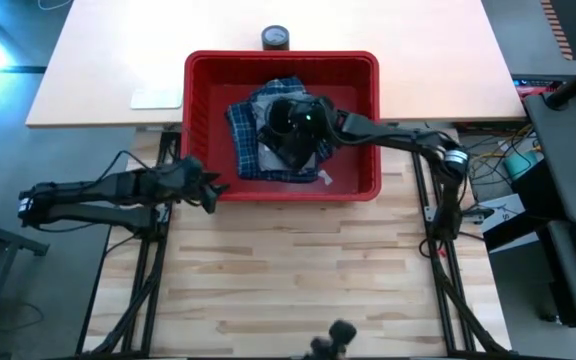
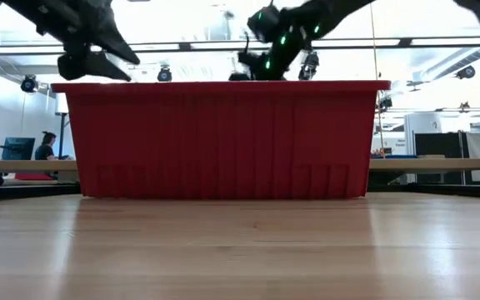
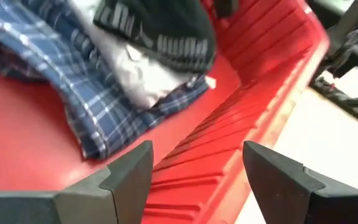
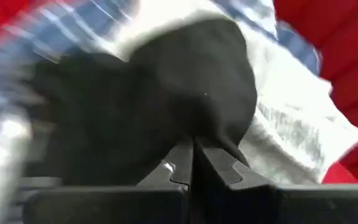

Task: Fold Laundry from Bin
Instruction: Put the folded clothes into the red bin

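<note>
High view, starting at the near side: bare pale wood worktop (image 1: 298, 290) fills the front, and behind it stands the red bin (image 1: 198, 130), about the middle of the worktop's width. The left tool (image 1: 211, 190) hangs over the bin's near left corner, close to the rim; the left wrist view shows its two dark fingers (image 3: 129, 174) spread apart with nothing between them, pointing over the bin's ribbed wall toward the laundry.

Inside the bin lies the laundry in one heap: the blue-and-white plaid shirt (image 1: 243, 135) at the bottom, spreading toward the left and the near wall, a light grey garment (image 3: 135, 74) on it, and a black garment (image 4: 166, 93) on top. The right arm reaches in over the bin's right rim, and the right tool (image 1: 293, 125) is down on the heap's middle. In the right wrist view its fingers (image 4: 222, 165) are pressed together at the black garment's edge, pinching a fold of the black cloth.

Beyond the bin's far wall a small dark round object (image 1: 275, 38) sits on the lighter worktop behind.
</note>
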You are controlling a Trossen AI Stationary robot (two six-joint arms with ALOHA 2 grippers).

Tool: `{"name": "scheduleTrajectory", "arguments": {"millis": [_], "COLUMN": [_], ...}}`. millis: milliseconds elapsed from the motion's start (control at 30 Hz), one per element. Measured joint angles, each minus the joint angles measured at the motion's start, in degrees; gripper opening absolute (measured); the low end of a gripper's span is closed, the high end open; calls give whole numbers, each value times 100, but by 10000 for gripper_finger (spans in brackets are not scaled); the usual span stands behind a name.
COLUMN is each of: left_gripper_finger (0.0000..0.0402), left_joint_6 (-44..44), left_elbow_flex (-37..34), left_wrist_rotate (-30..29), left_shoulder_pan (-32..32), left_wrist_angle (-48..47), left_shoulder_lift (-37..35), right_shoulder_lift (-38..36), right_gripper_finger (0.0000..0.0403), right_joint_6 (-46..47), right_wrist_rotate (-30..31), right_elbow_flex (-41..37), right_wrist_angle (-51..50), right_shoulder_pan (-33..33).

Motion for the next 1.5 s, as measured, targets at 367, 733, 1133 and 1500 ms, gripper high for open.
{"name": "scheduleTrajectory", "arguments": {"millis": [367, 733, 1133, 1500], "left_gripper_finger": [231, 231, 231, 231], "left_joint_6": [-246, -248, 114, -506], "left_elbow_flex": [76, 576, 1522, 3036], "left_wrist_rotate": [-505, -507, -446, -849], "left_shoulder_pan": [2, 0, -361, -339], "left_wrist_angle": [-56, -433, -571, -1632], "left_shoulder_lift": [157, 159, 83, 228], "right_shoulder_lift": [905, 312, 1116, 546], "right_gripper_finger": [9, 9, 9, 9], "right_joint_6": [243, 91, -319, -13], "right_wrist_rotate": [-625, -1718, -1692, -1544], "right_elbow_flex": [810, 865, 505, 522], "right_wrist_angle": [-363, -585, 1478, 1409], "right_shoulder_pan": [-627, -282, -165, -54]}}
